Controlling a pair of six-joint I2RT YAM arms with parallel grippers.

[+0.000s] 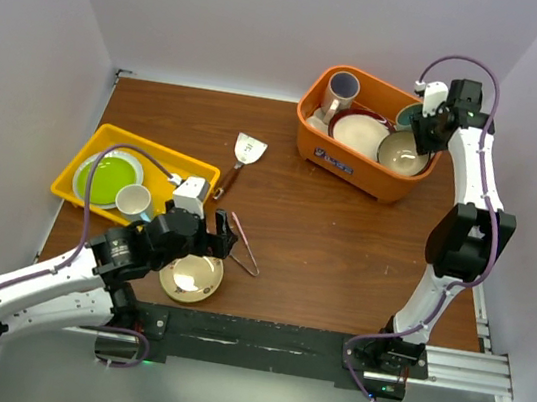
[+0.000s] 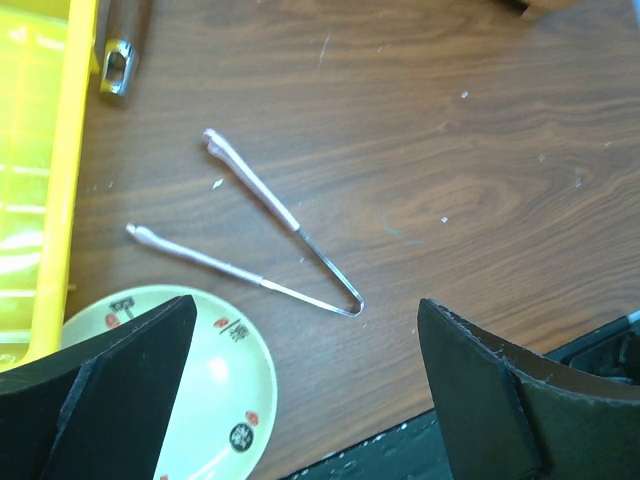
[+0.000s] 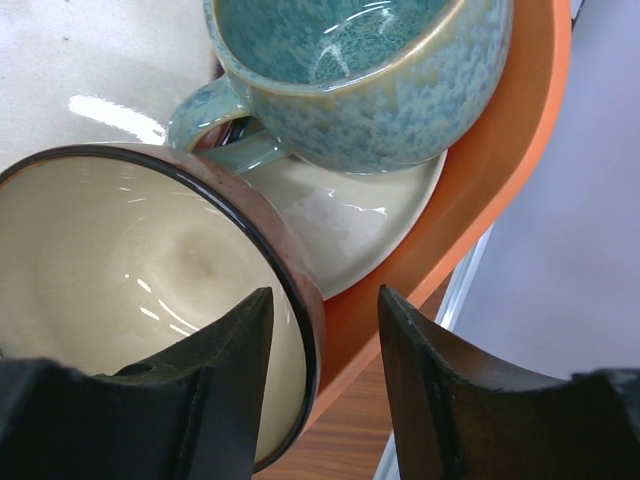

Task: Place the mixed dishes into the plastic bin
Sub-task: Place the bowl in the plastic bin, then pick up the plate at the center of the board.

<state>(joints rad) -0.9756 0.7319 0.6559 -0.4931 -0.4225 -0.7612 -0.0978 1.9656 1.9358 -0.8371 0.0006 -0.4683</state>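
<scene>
The right gripper (image 3: 325, 310) hangs over the plastic bin (image 1: 350, 165). Its fingers are narrowly parted astride the rim of the brown-rimmed bowl (image 3: 150, 260), which rests inside the bin. The left gripper (image 2: 307, 305) has its fingers wide and hovers by the strawberry-print bowl (image 2: 225, 385) on the worktop (image 2: 480, 150), probably for a rim pinch.

My right tool (image 3: 322, 300) fills the bottom edge, its two dark fingers (image 3: 200, 400) spread apart. They straddle the dark rim of a brown-rimmed bowl (image 3: 130, 260) with a glossy cream inside, one finger inside and one outside, with a gap beside the outer one. Beyond it, a speckled teal mug (image 3: 400, 100) sits on a cream plate (image 3: 350, 220). The orange plastic bin (image 3: 480, 200) wall curves along the right. A sliver of wooden table (image 3: 340, 440) shows between the fingers.
</scene>
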